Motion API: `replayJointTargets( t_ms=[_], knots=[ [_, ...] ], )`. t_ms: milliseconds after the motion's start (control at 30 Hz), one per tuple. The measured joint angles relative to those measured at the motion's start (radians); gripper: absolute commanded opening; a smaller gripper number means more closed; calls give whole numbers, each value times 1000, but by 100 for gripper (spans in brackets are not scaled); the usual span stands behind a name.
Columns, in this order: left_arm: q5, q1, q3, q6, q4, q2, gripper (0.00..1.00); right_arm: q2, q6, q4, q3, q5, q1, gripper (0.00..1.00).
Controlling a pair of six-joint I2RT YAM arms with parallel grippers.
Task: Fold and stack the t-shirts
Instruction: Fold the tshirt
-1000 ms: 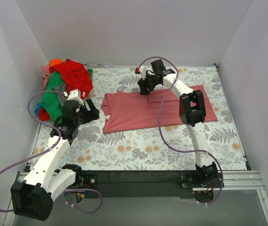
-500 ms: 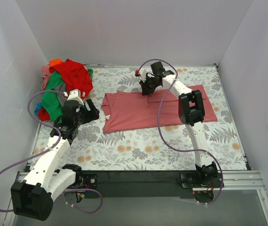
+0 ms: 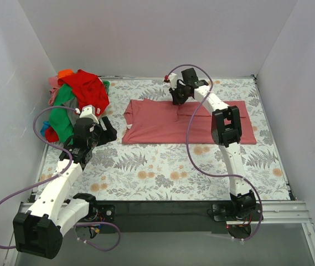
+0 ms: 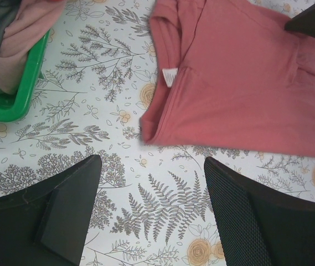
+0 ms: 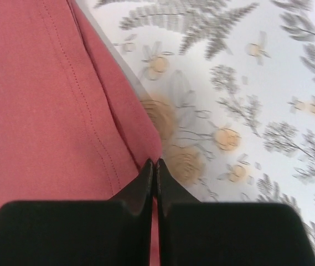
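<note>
One salmon-pink t-shirt (image 3: 157, 122) lies spread across the far middle of the floral table cover (image 3: 163, 172). Its collar end points toward the left arm, and a single white neck tag (image 4: 169, 76) shows inside the neckline. It sits apart from the others, probably because it is the one being worked on: flat, open cloth gives clean edges to fold over. The right gripper (image 3: 179, 95) is at the shirt's far edge. In the right wrist view its two fingertips are pressed together with the hem running in between them, so it appears to be pinching the fabric, most likely to pull that edge taut or carry it over for a fold. The left gripper (image 4: 151, 205) hangs over bare cover just beside the collar end with its jaws spread wide and nothing in them, plausibly placed to take the near corner. The remaining t-shirts (image 3: 79, 91) are heaped in the far left corner, well apart from the spread shirt. Red, green, orange, pink and grey cloth show there, but they are too tangled to count exactly. No folded stack is visible yet.
</note>
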Motion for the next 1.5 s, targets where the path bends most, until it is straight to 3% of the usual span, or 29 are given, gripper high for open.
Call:
replayJointTargets(
  t_ms=[467, 533, 567, 600, 633, 700, 833, 1000, 1233, 1367, 1500],
  knots=[
    [0, 0, 0, 2, 0, 16, 74, 7, 132, 185, 31, 274, -69, 1],
    [0, 0, 0, 2, 0, 19, 74, 8, 142, 209, 32, 304, -76, 17],
    [0, 0, 0, 2, 0, 20, 74, 8, 145, 219, 32, 316, -80, 27],
    [0, 0, 0, 2, 0, 20, 74, 8, 148, 229, 32, 328, -82, 44],
    [0, 0, 0, 2, 0, 20, 74, 8, 153, 235, 32, 337, -85, 51],
    [0, 0, 0, 2, 0, 20, 74, 8, 142, 248, 32, 350, -90, 61],
    [0, 0, 0, 2, 0, 20, 74, -8, 122, 276, -2, 359, -102, 68],
    [0, 0, 0, 2, 0, 6, 75, -200, 41, 257, -269, 259, -113, 75],
    [23, 0, -1, 2, 13, -38, 79, -715, -185, 152, -693, -28, -109, 77],
    [33, 0, -1, 1, 18, -43, 81, -966, -273, 132, -946, -50, -101, 78],
    [53, 0, -2, -1, 19, -57, 82, -1093, -319, 99, -1170, 11, -108, 79]
  ],
)
